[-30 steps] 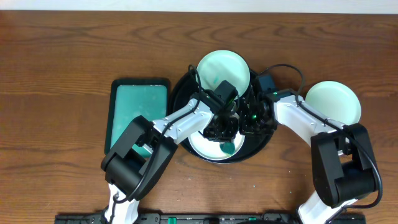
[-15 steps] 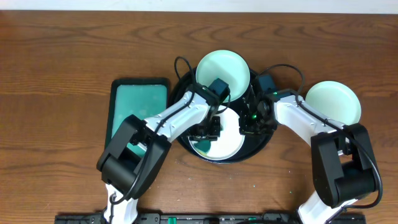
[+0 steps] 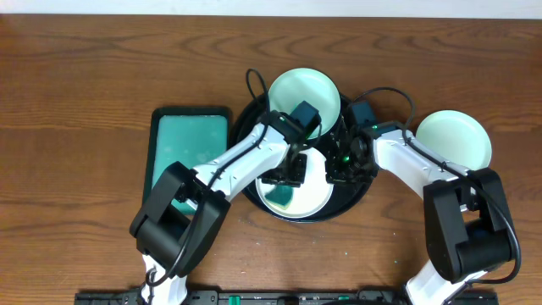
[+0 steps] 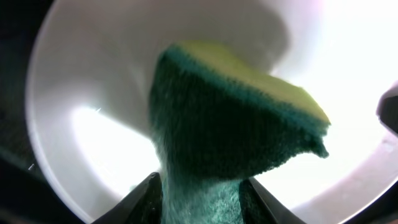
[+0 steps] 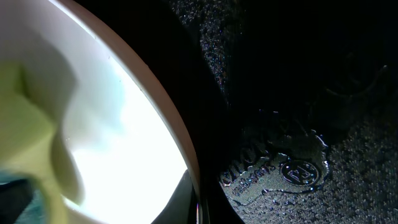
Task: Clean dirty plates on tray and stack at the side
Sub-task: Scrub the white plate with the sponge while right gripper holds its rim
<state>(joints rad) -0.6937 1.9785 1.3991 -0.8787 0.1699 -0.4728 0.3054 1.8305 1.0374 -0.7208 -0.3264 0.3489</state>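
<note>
Your left gripper (image 4: 202, 200), part open around the sponge (image 4: 230, 130), has swept left across the near plate (image 3: 315, 185): mid-scrub. Your right gripper (image 3: 343, 168): hold unclear.

No legible txt anywhere. Only marking: an embossed round logo (image 5: 297, 169) w/ curved lettering on the black tray (image 5: 373, 180), lower right of the right wrist view (too dark & blurry to read). Overhead, left wrist views: nothing written.

Overhead looks straight down on the whole brown wood-grain tabletop (image 3: 85, 68), while both wrist views press close to one shared glossy white round plate (image 4: 93, 130).
</note>
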